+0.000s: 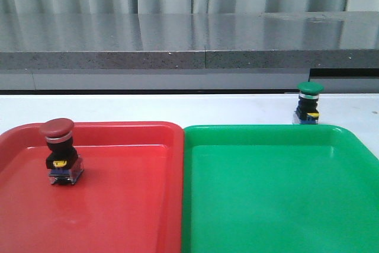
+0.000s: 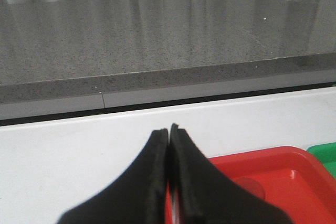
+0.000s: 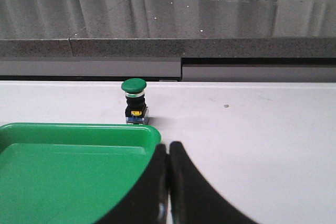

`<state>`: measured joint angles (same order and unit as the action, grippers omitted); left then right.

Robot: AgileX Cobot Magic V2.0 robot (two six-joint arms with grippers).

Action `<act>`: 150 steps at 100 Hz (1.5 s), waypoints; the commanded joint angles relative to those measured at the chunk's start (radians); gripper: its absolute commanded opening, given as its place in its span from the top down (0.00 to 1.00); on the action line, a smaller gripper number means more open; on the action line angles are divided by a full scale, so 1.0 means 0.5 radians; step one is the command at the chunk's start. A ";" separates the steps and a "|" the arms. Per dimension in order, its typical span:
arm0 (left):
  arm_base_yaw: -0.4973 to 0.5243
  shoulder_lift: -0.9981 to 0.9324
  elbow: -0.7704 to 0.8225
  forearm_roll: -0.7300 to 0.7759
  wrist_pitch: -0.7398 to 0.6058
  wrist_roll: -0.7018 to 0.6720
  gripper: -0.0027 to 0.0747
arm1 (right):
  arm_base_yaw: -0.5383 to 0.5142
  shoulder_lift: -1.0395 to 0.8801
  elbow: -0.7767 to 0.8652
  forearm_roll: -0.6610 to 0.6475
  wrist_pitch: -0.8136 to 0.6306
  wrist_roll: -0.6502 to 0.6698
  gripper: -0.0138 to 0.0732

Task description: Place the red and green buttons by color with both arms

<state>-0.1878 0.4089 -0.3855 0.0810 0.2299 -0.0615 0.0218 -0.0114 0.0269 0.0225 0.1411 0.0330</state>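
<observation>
The red button [image 1: 59,152] stands upright inside the red tray [image 1: 136,205], near its far left. The green button [image 1: 309,103] stands on the white table just behind the green tray [image 1: 278,199], at the far right; it also shows in the right wrist view [image 3: 135,100]. My left gripper [image 2: 169,129] is shut and empty, over the red tray's far left corner [image 2: 273,171]. My right gripper [image 3: 168,146] is shut and empty at the green tray's right corner [image 3: 79,171], short of the green button. Neither arm shows in the front view.
A grey stone ledge [image 1: 189,42] runs along the back of the white table [image 1: 177,108]. The two trays sit side by side, touching, at the front.
</observation>
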 commanded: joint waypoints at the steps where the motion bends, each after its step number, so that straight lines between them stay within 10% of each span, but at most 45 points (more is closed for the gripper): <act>1: 0.040 -0.053 -0.014 -0.039 -0.187 0.045 0.99 | 0.001 -0.040 -0.029 -0.020 -0.164 0.000 0.97; 62: 0.153 -0.829 0.663 -0.012 -0.395 0.045 0.99 | 0.001 -0.040 -0.029 -0.020 -0.164 0.000 0.97; 150: 0.153 -0.889 0.857 0.087 -0.562 -0.076 0.99 | 0.001 -0.040 -0.029 -0.020 -0.164 0.000 0.97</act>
<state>-0.1130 -0.0051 0.0005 0.1252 0.0341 -0.0883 0.0218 -0.0114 0.0269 0.0225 0.1411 0.0346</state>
